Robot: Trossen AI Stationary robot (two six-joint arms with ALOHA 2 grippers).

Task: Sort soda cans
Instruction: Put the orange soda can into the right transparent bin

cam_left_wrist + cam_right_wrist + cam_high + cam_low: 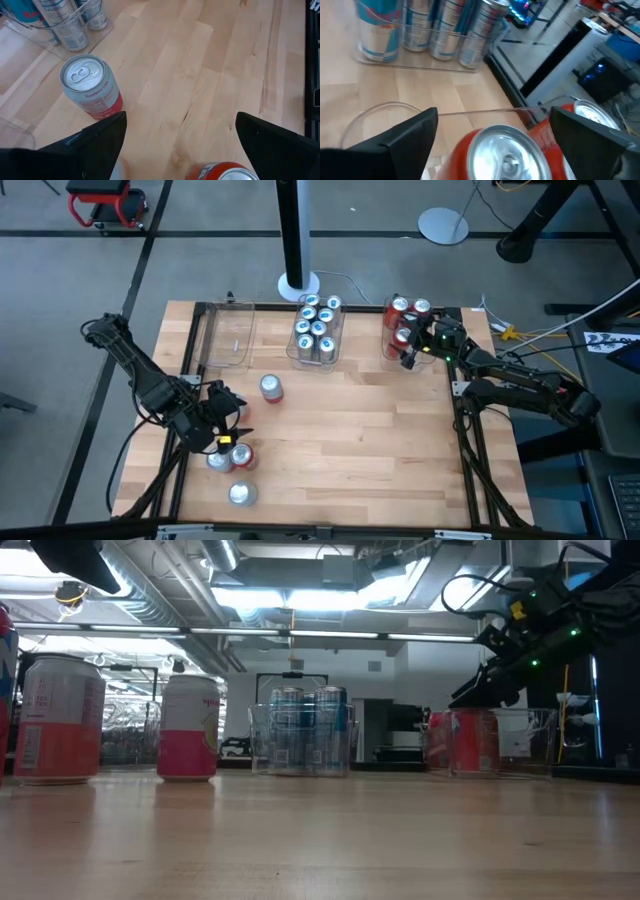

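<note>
Your right gripper [414,352], fingers apart, is hovering over red cans [403,320] in far-right bin [388,348]; left gripper [228,423] is gaping, empty, near table's [380,450] left edge.

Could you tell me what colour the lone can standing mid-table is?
Pink-red below, pale above, silver top; the left wrist view shows it best.

Glossy metal cans [318,328], wood table [370,440]

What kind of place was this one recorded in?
Most likely a robotics lab or workshop. The low view shows exposed ceiling ducts and strip lights. The high view shows a bare concrete floor, loose cables beside the table, and a red cart.
</note>
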